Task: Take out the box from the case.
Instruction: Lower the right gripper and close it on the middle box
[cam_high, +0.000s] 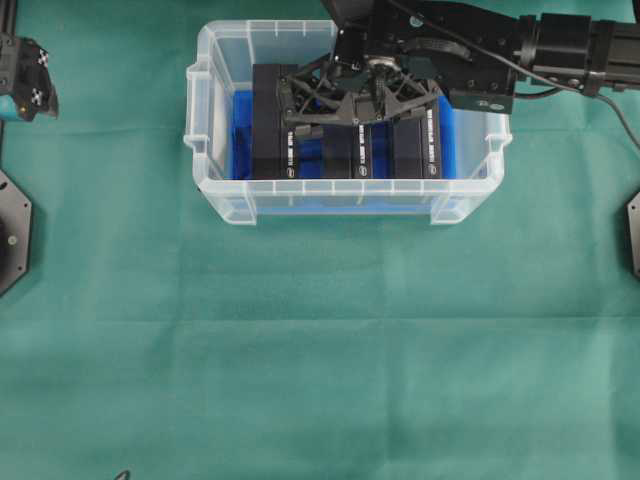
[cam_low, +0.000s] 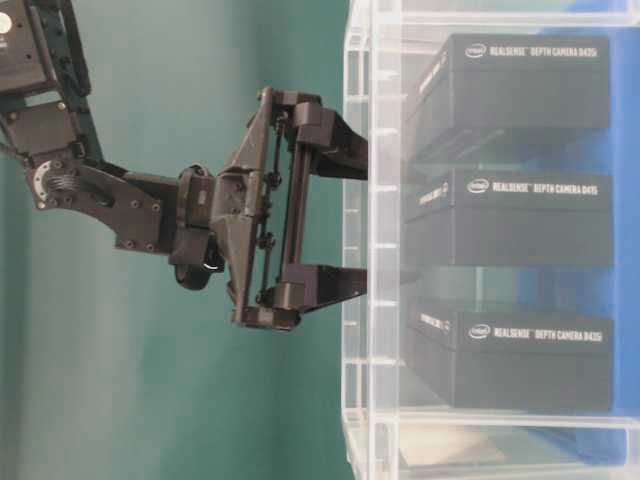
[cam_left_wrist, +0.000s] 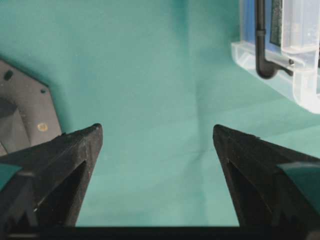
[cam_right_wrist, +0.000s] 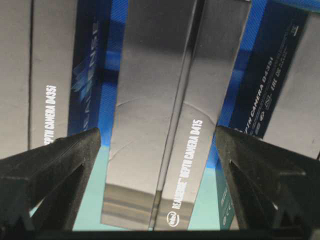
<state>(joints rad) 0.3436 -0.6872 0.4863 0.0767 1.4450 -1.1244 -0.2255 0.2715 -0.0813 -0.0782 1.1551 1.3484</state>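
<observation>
While the right gripper (cam_right_wrist: 157, 145) is held wide over the middle box (cam_right_wrist: 165, 110), neighbouring boxes (cam_right_wrist: 45, 75) could be clipped in the case (cam_high: 215, 190).

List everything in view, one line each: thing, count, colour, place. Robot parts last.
case: one, clear with blue floor, upper middle of the cloth.
boxes: three, black with white lettering, side by side inside the case.
cloth: one, green, covering the table.
right pincer: one, black, open, over the middle box inside the case.
left pincer: one, black, open, above bare cloth left of the case.
</observation>
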